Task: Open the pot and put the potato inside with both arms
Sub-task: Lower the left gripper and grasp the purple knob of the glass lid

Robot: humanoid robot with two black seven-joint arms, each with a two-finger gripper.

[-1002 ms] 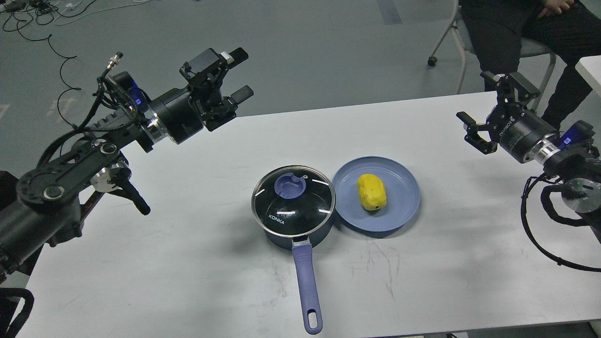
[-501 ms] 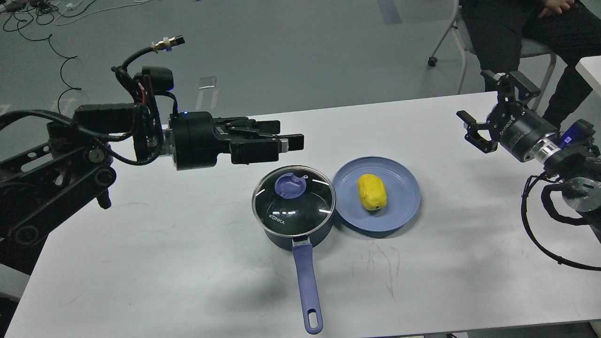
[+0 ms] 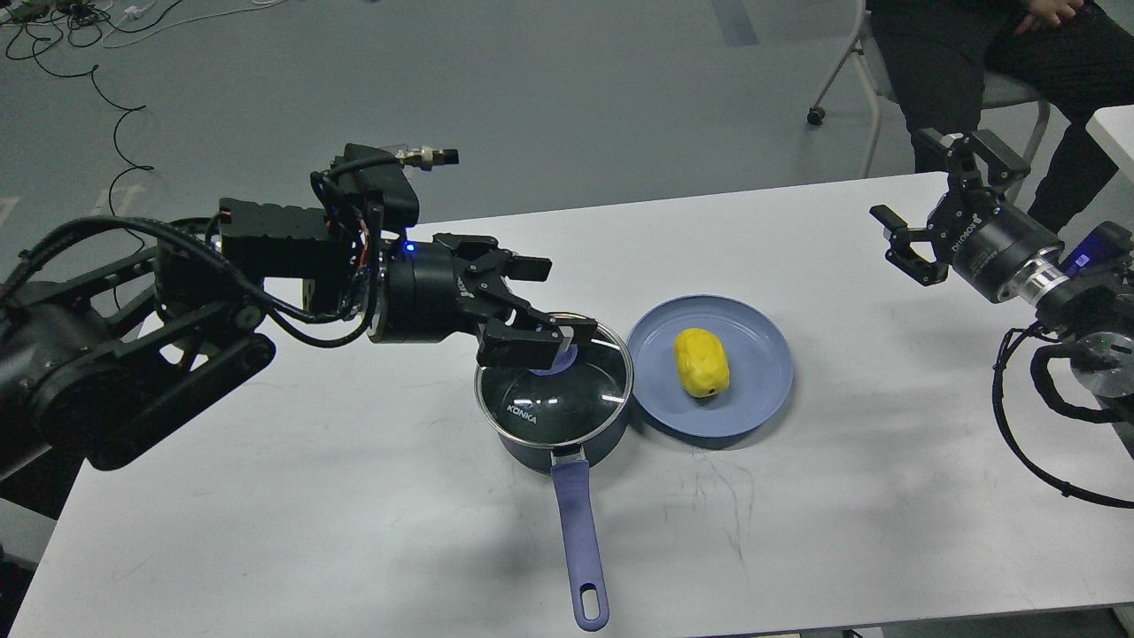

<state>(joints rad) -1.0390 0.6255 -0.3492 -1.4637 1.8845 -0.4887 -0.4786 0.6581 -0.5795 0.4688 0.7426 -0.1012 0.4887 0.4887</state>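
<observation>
Pot [image 3: 554,416] sits mid-bench, glass lid [image 3: 549,390] still on, blue handle [image 3: 580,540] pointing toward the near edge. Lid knob [image 3: 560,359] mostly hidden behind my left pincer [image 3: 558,297], only a sliver of blue showing under the lower finger. Left pincer released, fingers spread: one finger above and beyond the lid's far-left side, the other low over the knob. Cannot tell whether that lower finger touches the knob.

Potato [image 3: 702,361], yellow, lies on the blue plate [image 3: 762,390] just right of the pot; plate rim and pot rim look to be touching or nearly so.

Right pincer [image 3: 939,208] at the far right, above the bench edge, well apart from plate and pot, released, holding nothing.

Bench [image 3: 354,496] white, scuffed near the handle. Beyond it, a seated person [image 3: 966,53] on a chair [image 3: 850,80], and cables [image 3: 71,53] on the floor far left.
</observation>
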